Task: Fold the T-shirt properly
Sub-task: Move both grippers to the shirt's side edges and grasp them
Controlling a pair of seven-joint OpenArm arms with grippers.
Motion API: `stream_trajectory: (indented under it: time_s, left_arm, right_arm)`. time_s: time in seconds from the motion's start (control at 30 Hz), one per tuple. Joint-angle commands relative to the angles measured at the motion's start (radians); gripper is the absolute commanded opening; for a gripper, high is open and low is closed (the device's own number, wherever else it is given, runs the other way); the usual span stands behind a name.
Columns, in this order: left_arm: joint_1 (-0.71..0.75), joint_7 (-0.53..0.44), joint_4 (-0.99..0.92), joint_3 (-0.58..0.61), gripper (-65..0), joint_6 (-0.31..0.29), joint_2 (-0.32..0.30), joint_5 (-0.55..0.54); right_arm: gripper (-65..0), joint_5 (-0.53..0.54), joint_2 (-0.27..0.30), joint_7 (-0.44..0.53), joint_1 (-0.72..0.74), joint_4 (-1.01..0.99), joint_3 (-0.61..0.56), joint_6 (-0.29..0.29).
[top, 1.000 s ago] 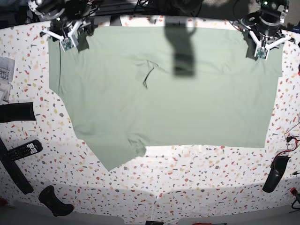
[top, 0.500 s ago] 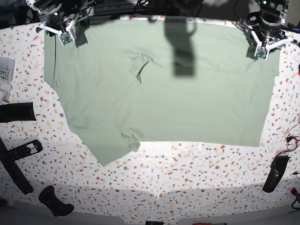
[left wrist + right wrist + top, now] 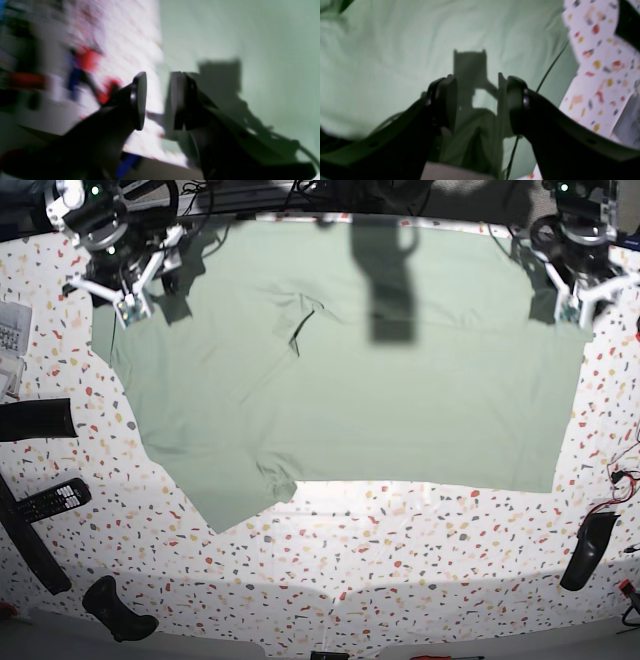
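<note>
**T-shirt spread flat, both grippers at its far corners**

You have the T-shirt (image 3: 350,370) lying spread across the speckled table (image 3: 400,560), covering most of its far half. One sleeve points toward the near left of the base view, ending in a small folded flap. A short dark crease sits left of the middle, and a blocky shadow falls on the cloth near the far edge.

Your left gripper (image 3: 580,305) is at the far right corner of the shirt in the base view. Through its wrist camera the left gripper (image 3: 156,100) shows its two dark fingers (image 3: 138,100) standing apart with a clear gap. The shirt's side edge runs just behind that gap, with green cloth (image 3: 237,37) on one side and blurred table on the other. You cannot tell from these views whether any fabric sits between the pads.

Your right gripper (image 3: 128,302) is over the far left corner in the base view. In its wrist view the right gripper (image 3: 477,100) has its fingers (image 3: 445,100) spread wider. The gripper's dark shadow lies on the shirt (image 3: 382,50) below and between them, but the tips show open space between them. A thin dark fold line crosses the cloth beside the right finger.

Along the table's left edge in the base view lie a remote control (image 3: 52,500) and other dark tools. Another dark object (image 3: 587,550) rests near the right edge.
</note>
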Motion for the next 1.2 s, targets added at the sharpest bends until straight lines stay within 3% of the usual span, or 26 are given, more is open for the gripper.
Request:
stream_trajectory:
  time_s: [0.0, 0.07, 0.13, 0.23, 0.3, 0.47, 0.53, 0.63, 0.8, 0.97, 1.17]
  left_arm:
    - [-0.021, -0.023, 0.046, -0.006, -49.9, 0.014, -0.010, 0.020]
    - [-0.082, -0.022, 0.080, -0.006, -49.9, 0.007, -0.011, 0.007]
    - [-0.169, -0.011, 0.078, -0.006, -49.0, -0.065, -0.011, -0.033]
    - [-0.317, 0.036, 0.055, -0.006, -46.3, -0.185, -0.010, -0.183]
    - [-0.416, 0.037, 0.014, -0.006, -43.7, -0.232, -0.010, -0.275]
    - [-0.650, 0.061, -0.167, -0.006, -42.3, -0.243, -0.010, -0.464]
    - [-0.721, 0.068, -0.264, -0.006, -42.3, -0.251, -0.007, -0.521]
    - [-0.823, 0.049, -0.436, -0.006, -42.3, -0.308, -0.007, -0.600]
    - [-1.005, -0.029, -0.791, -0.006, -42.3, -0.441, -0.007, -0.708]
    - [-1.197, -0.119, -1.189, -0.006, -42.3, -0.563, -0.008, -0.751]
    - [-1.361, -0.281, -1.593, -0.006, -42.4, -0.588, -0.007, -0.741]
  right_arm:
    - [-34.5, 0.002, 0.008, 0.026, 0.013, 0.019, 0.006, -0.002]
    - [-34.5, 0.002, 0.008, 0.025, 0.045, 0.019, 0.006, -0.003]
    - [-34.5, 0.002, 0.008, 0.019, 0.069, 0.019, 0.006, -0.003]
    - [-34.5, 0.003, 0.008, -0.023, 0.105, 0.019, 0.006, -0.003]
    - [-34.4, 0.006, 0.008, -0.038, 0.126, 0.019, 0.006, -0.005]
    - [-34.3, 0.019, 0.008, -0.148, 0.180, 0.019, 0.006, -0.005]
    - [-29.8, 0.055, 0.008, -0.211, 0.198, 0.019, 0.006, -0.004]
    - [-21.1, 0.105, 0.008, -0.239, 0.213, 0.019, 0.006, -0.004]
    - [-20.9, 0.168, 0.008, -0.227, 0.213, 0.019, 0.006, -0.004]
    - [-20.9, 0.233, 0.008, -0.228, 0.213, 0.019, 0.006, -0.004]
    - [-20.9, 0.246, 0.008, -0.229, 0.213, 0.019, 0.006, -0.003]
